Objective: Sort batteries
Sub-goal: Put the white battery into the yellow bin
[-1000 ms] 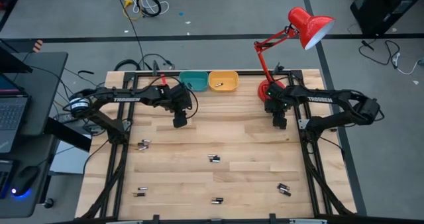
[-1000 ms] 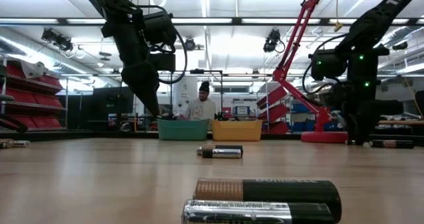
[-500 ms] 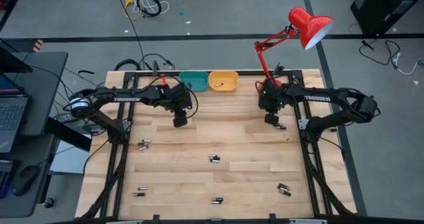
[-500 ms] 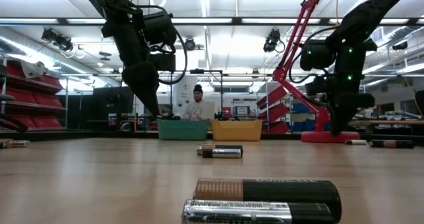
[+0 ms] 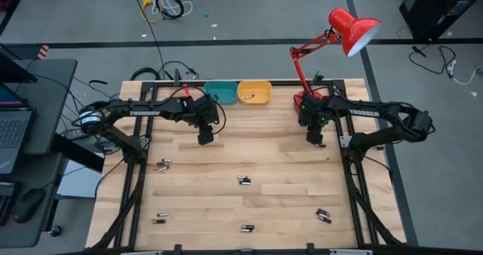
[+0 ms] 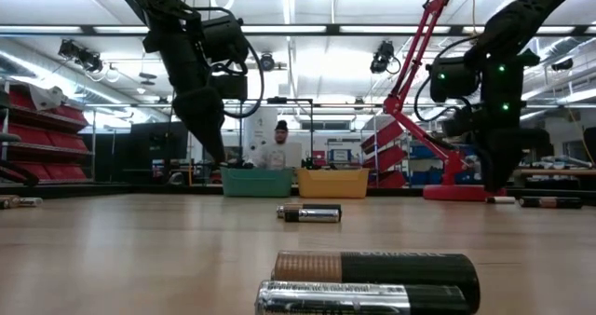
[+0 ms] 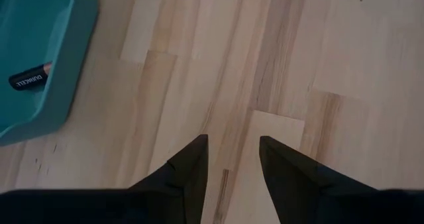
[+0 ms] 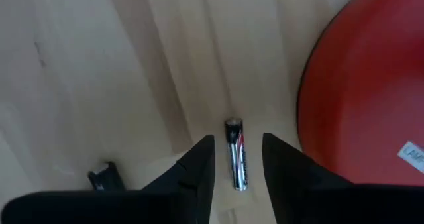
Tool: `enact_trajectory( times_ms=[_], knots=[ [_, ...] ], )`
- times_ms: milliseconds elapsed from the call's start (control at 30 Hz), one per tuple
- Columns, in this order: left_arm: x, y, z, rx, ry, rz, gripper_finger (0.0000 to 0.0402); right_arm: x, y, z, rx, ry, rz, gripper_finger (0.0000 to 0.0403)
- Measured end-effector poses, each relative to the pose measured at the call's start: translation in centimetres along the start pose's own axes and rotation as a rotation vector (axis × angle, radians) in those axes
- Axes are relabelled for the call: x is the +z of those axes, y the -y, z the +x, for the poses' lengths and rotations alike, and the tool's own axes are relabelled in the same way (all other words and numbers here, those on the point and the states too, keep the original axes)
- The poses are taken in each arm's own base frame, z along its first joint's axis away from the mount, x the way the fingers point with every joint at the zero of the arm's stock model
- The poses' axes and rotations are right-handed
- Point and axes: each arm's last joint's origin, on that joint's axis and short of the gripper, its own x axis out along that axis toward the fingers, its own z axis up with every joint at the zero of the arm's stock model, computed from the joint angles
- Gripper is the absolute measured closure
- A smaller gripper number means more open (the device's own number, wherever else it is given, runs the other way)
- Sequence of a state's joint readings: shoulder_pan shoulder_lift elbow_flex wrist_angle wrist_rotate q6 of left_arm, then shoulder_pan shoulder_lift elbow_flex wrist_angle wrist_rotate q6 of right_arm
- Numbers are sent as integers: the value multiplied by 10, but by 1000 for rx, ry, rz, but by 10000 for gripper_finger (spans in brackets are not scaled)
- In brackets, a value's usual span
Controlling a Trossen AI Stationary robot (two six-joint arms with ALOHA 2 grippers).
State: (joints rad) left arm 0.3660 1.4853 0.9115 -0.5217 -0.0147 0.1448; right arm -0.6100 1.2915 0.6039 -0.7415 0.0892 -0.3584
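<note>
Several small dark batteries with silvery ends lie scattered on the wooden table: near the left edge [image 5: 164,164], mid-table [image 5: 243,180] and along the near edge [image 5: 247,228]. My right gripper [image 5: 315,138] hovers open beside the red lamp base. In the right wrist view one battery [image 8: 236,163] lies flat on the table in line with the gap of that gripper [image 8: 236,138], untouched. My left gripper [image 5: 204,138] hangs open and empty over bare wood in front of the teal bin [image 5: 220,91]. One battery [image 7: 30,78] rests inside that bin.
A yellow bin [image 5: 254,93] stands next to the teal one at the far edge. The red desk lamp's base [image 8: 371,85] sits close beside my right gripper. Two batteries [image 6: 372,268] lie right before the low camera. A person [image 6: 281,147] is in the room beyond.
My right gripper rose a little and swung toward the table's left, leaving a battery lying on the table. It then moved back toward the right, over that battery. The left arm and the other batteries stayed put.
</note>
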Motion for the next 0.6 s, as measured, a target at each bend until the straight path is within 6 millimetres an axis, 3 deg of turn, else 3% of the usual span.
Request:
enact_trajectory(
  times_ms=[333,600],
  knots=[
    [1,0,0,1,8,-1,251,-14,0,16,10,-17,-13,305],
    [1,0,0,2,11,-1,251,-16,3,16,53,4,3,389]
  ],
)
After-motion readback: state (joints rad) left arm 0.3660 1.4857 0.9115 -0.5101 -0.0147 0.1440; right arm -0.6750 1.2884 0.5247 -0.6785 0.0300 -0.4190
